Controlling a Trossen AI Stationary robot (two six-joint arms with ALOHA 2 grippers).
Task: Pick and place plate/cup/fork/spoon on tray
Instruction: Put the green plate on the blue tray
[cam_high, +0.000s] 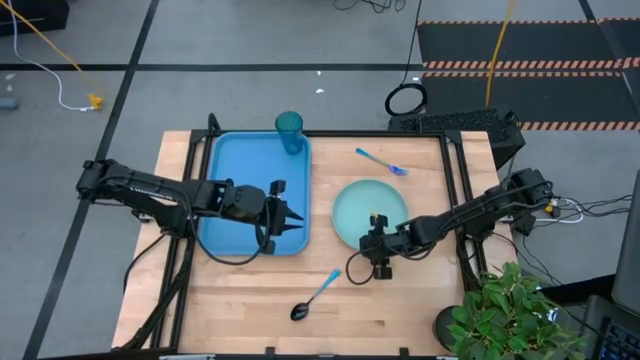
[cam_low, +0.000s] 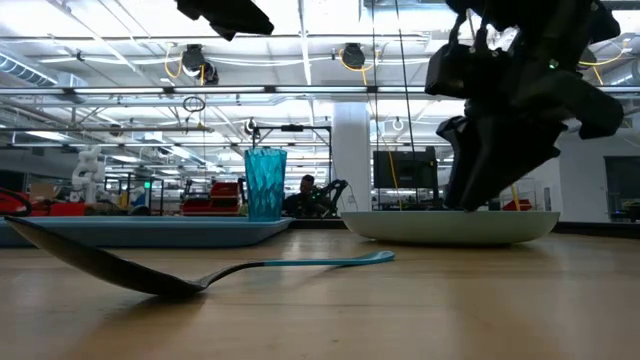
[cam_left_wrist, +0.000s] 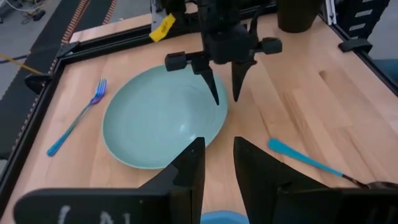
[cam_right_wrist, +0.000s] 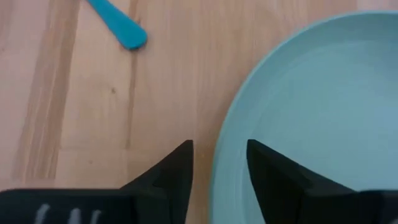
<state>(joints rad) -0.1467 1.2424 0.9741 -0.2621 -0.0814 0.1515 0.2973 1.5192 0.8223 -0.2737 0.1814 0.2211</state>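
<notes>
The pale green plate (cam_high: 368, 210) lies flat on the table right of the blue tray (cam_high: 240, 180). The teal cup (cam_high: 289, 131) stands upright at the tray's far right corner. The fork (cam_high: 381, 161) lies beyond the plate, and the spoon (cam_high: 314, 297) lies near the front edge. My right gripper (cam_right_wrist: 217, 155) is open and points down at the plate's near rim, one finger inside it and one outside. My left gripper (cam_high: 298, 218) is nearly shut and empty over the tray's right rim, pointing at the plate. My right gripper stands astride the plate's near rim (cam_right_wrist: 219, 163) from above, one finger (cam_right_wrist: 273, 171) over the plate's inside and the other (cam_right_wrist: 177, 168) over the table outside. I cannot tell whether either finger touches the plate, which lies flat on the table.
A potted plant (cam_high: 510, 310) stands at the table's near right corner. Black frame rails (cam_high: 455, 170) run along the table's far and right sides. Bare wood lies between the plate and the spoon's handle end (cam_right_wrist: 127, 37).
</notes>
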